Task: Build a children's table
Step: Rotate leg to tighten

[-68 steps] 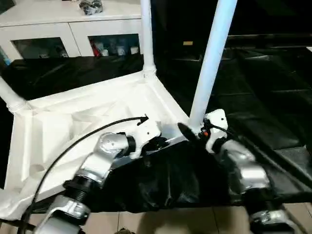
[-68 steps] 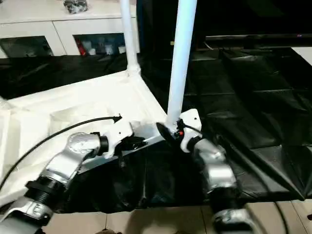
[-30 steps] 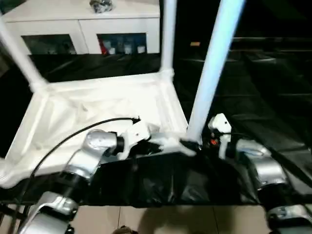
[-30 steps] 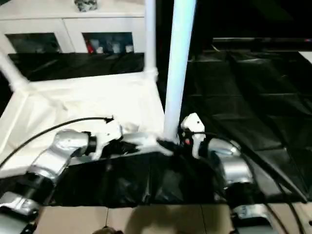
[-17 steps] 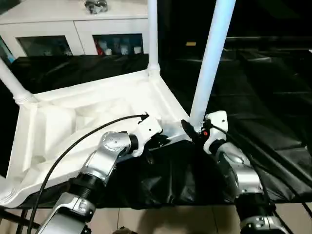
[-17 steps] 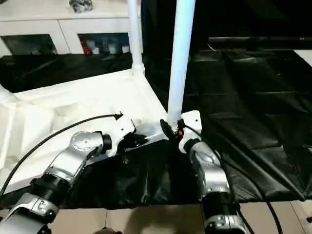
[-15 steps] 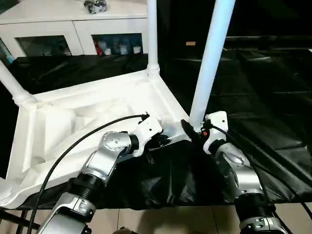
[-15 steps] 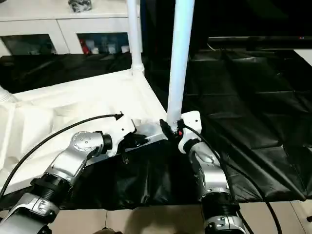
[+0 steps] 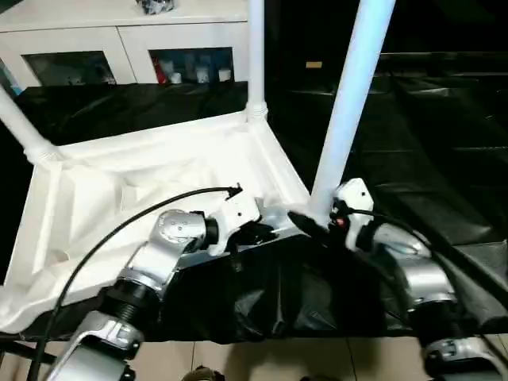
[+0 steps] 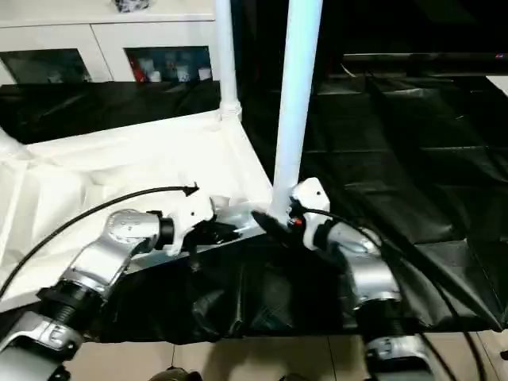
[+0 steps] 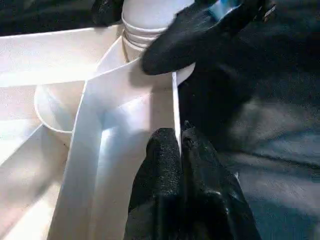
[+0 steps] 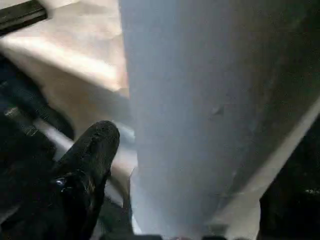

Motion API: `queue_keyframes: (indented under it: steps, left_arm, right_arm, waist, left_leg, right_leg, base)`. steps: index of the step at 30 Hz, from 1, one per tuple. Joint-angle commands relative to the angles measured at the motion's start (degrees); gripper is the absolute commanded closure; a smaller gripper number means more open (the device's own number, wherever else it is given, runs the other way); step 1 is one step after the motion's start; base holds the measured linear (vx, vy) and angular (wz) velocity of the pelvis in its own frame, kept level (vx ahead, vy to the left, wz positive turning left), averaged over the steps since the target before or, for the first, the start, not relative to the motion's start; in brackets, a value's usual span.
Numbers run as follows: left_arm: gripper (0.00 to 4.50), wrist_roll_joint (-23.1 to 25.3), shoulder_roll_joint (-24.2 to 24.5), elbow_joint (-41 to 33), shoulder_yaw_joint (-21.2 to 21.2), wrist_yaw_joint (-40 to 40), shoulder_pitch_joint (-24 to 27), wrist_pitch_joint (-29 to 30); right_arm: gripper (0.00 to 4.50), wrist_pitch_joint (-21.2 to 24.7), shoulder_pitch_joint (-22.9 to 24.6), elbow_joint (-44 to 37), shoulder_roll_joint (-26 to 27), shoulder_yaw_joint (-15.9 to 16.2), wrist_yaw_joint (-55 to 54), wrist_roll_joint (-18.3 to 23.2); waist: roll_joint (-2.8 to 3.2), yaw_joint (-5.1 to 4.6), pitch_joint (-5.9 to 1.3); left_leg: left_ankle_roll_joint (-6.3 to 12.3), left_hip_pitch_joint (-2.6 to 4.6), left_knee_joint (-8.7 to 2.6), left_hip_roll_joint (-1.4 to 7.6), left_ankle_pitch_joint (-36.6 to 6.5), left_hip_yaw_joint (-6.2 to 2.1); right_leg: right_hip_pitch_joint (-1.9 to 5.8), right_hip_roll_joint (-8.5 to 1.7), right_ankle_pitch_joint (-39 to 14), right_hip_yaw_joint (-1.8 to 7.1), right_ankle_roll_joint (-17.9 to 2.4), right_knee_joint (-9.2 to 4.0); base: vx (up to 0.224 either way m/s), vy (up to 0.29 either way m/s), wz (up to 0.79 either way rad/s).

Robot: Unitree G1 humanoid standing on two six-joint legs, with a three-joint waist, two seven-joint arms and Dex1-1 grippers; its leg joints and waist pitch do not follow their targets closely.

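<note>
The white tabletop lies upside down on a black sheet, ribbed underside up. Three white legs stand in its corner sockets: far left, far right and near right. My left gripper is shut on the thin near rim of the tabletop, close to the near right socket. My right gripper is at the foot of the near right leg, open, with its jaws on either side of the tube. One of its black fingers stands just off the leg.
A white cabinet with glass doors stands behind the tabletop. Crumpled black sheeting covers the surface to the right and hangs over the near edge. Tan floor shows below. A black cable arcs from my left wrist.
My right gripper's fingers have stayed open at the leg's foot and its forearm has swung out to the right. The left gripper has kept its hold on the rim. The view shifted slightly.
</note>
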Motion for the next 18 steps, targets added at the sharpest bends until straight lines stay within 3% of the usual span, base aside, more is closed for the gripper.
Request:
queue_keyframes:
  steps: [1,5,7,13,16,17,18]
  left_arm:
    - [4.50,0.5,2.2,-0.5,-1.2,-2.7,-0.5,-1.1]
    - [4.50,0.0,3.8,-0.5,-1.6,-5.3,-0.5,-1.2]
    - [4.50,0.2,4.4,0.0,-1.8,-5.9,-0.6,-1.8]
    - [4.50,-0.5,5.6,0.9,-2.1,-8.1,-1.1,-2.4]
    - [4.50,-1.0,5.8,1.3,-2.1,-9.3,-1.5,-1.8]
    - [4.50,-1.1,5.9,1.6,-2.2,-9.7,-1.7,-1.7]
    - [4.50,-1.1,5.9,1.6,-2.2,-9.7,-1.7,-1.7]
  right_arm:
    - [0.62,-0.4,-0.8,1.5,-1.0,3.2,6.6,0.4]
    - [0.62,-0.2,-1.9,2.7,-2.3,4.1,10.7,0.4]
    - [0.62,0.2,-2.5,3.1,-3.0,4.8,13.6,0.8]
    - [0.79,1.0,-3.8,4.2,-4.1,6.1,19.1,1.9]
    - [1.16,0.9,-4.4,5.0,-4.1,6.3,20.8,2.2]
    - [1.28,0.8,-4.6,5.3,-4.1,6.7,21.5,2.0]
    - [1.28,0.8,-4.6,5.3,-4.1,6.7,21.5,2.0]
  waist:
    - [-0.59,0.31,-3.49]
    - [-0.42,0.27,-3.30]
    - [-0.10,0.31,-3.40]
    - [-0.21,0.80,-3.96]
    - [-0.23,0.99,-3.96]
    - [0.31,1.15,-3.94]
    - [0.13,1.07,-3.92]
  left_leg:
    - [7.41,0.70,-3.30,3.13,-6.5,-0.85]
    - [4.85,1.00,-3.69,3.24,-9.6,-0.89]
    - [4.58,0.99,-3.71,3.23,-9.3,-0.99]
    - [5.77,0.82,-3.23,3.13,-6.5,-0.97]
    - [6.34,0.81,-3.14,3.19,-5.8,-0.95]
    - [6.19,0.87,-3.13,3.20,-6.1,-1.02]
    - [6.15,0.86,-3.13,3.19,-6.5,-0.95]
  right_leg:
    - [3.23,-4.79,-0.3,2.26,-15.4,-3.42]
    - [3.11,-4.81,-7.1,2.44,-14.4,-3.99]
    - [3.09,-4.76,-6.7,2.39,-14.6,-3.87]
    - [3.37,-4.73,-0.5,2.24,-15.8,-3.13]
    - [3.27,-4.73,0.8,2.18,-16.3,-3.02]
    - [3.18,-4.78,0.4,2.11,-16.4,-3.04]
    - [3.18,-4.72,0.2,2.12,-16.4,-3.16]
  base:
    - [0.000,0.000,0.00]
    - [0.000,0.000,0.00]
    - [0.000,0.000,0.00]
    - [0.000,0.000,0.00]
    - [0.000,0.000,0.00]
    - [0.000,0.000,0.00]
    - [0.000,0.000,0.00]
